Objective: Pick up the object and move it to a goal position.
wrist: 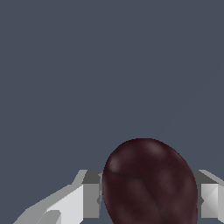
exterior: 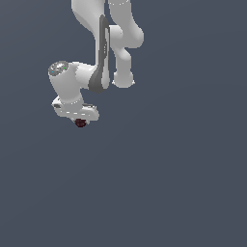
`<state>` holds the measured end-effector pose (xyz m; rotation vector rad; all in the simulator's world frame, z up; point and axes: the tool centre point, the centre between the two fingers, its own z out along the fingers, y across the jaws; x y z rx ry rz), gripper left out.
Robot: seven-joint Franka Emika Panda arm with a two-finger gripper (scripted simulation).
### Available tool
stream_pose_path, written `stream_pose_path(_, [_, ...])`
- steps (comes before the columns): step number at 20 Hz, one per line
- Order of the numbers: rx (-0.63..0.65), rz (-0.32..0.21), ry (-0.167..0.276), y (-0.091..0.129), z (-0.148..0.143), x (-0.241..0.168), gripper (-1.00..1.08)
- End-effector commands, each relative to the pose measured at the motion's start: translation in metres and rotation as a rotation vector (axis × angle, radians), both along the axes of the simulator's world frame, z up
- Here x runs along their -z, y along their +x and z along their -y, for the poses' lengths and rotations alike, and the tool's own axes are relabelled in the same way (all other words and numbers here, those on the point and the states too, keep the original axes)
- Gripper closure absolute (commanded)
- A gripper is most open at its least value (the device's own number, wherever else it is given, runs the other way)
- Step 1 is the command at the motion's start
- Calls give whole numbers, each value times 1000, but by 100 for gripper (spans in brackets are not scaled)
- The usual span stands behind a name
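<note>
Flat, uniform slate-grey surface (exterior: pixel 183 193) filling both views, with no seam, edge or wall to mark where ground ends and room begins. Against it in the exterior view, a white arm (exterior: pixel 116 43) dropping from the top edge, with glossy rounded links, a dark grey panel along one link, and a bent wrist reaching toward the exterior view's left. At its tip, the end effector (exterior: pixel 80 120), pale and blocky, pointing down. Directly beneath the wrist body, between the fingers, the ball (exterior: pixel 80 123): a tiny dark red speck here, far smaller than the hand above it. In the wrist view, the same ball (wrist: pixel 151 183) looming large, egg-like in outline, deep maroon with faint mottled patches, soft highlights and a dark crease across its face. Either side of it, light grey, faceted, boxy fingers (wrist: pixel 89 197), each pressed up against the ball's flank with no gap visible, so closed onto the ball. Cannot tell whether the ball touches the surface or hangs clear of it, no shadow or contact line showing.
</note>
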<state>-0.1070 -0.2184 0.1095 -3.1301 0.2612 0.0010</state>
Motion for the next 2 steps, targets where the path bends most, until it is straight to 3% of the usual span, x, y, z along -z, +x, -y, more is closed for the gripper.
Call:
stream_pose_path(1, [-2, 1, 0, -2, 4, -2, 108])
stream_pose_path(2, [-2, 1, 0, -2, 4, -2, 108])
